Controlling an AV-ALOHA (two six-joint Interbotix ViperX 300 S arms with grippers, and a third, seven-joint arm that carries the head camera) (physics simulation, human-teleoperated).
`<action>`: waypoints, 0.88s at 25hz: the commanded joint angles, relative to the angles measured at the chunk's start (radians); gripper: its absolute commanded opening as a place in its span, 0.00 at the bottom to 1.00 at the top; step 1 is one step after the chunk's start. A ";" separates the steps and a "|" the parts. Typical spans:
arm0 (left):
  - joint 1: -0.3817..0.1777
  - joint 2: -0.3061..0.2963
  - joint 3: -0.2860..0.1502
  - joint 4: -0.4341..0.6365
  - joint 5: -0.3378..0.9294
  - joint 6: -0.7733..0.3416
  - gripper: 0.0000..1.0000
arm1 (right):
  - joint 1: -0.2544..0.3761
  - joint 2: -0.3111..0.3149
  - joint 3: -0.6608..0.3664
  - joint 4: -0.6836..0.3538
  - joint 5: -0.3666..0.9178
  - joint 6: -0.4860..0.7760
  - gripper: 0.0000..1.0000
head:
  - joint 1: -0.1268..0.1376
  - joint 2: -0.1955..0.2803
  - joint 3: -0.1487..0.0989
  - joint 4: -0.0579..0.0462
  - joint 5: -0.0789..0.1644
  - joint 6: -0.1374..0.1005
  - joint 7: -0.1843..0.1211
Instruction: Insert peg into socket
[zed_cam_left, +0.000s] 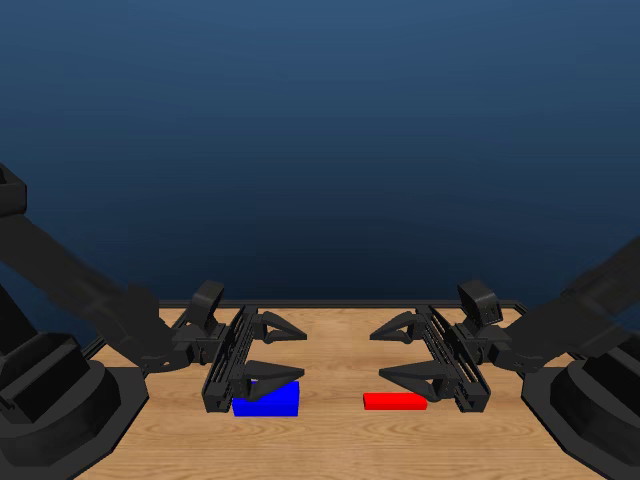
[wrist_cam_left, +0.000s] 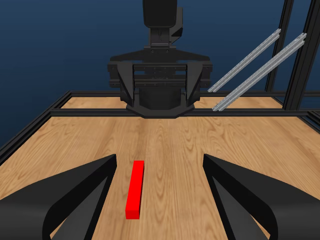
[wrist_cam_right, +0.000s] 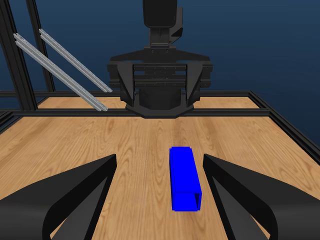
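Two grippers face each other over the table (zed_cam_left: 330, 440), each with jaws spread apart and holding nothing, so neither piece has been picked up yet. The left gripper (zed_cam_left: 272, 352) hangs above the socket (zed_cam_left: 266, 398), which lies flat on the wood on the left half, toward the near edge; the right gripper (zed_cam_left: 405, 352) hangs above the peg (zed_cam_left: 395, 401), flat on the right half, also toward the near edge. Each piece thus sits on the side of the arm that seems meant to take it. The two lie well apart with bare wood between. In the right wrist view the socket (wrist_cam_right: 184, 178) shows a hollow end, the likely opening for the peg (wrist_cam_left: 135, 189). My judgement: the task is at its start, and each arm must descend and close on its own piece
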 joint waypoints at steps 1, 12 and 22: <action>-0.070 0.055 -0.001 -0.032 -0.229 -0.021 1.00 | 0.047 -0.010 0.025 0.060 0.004 0.037 1.00 | -0.004 0.009 -0.038 -0.002 0.111 -0.007 0.002; -0.028 0.065 0.034 -0.077 -0.184 -0.081 1.00 | 0.032 -0.007 -0.010 0.046 0.065 0.050 1.00 | -0.020 0.074 -0.063 -0.004 0.101 -0.002 0.025; 0.026 -0.138 0.044 -0.159 0.431 -0.042 1.00 | 0.043 0.032 -0.112 0.016 0.199 0.019 1.00 | 0.008 0.255 -0.135 0.009 0.049 0.020 0.085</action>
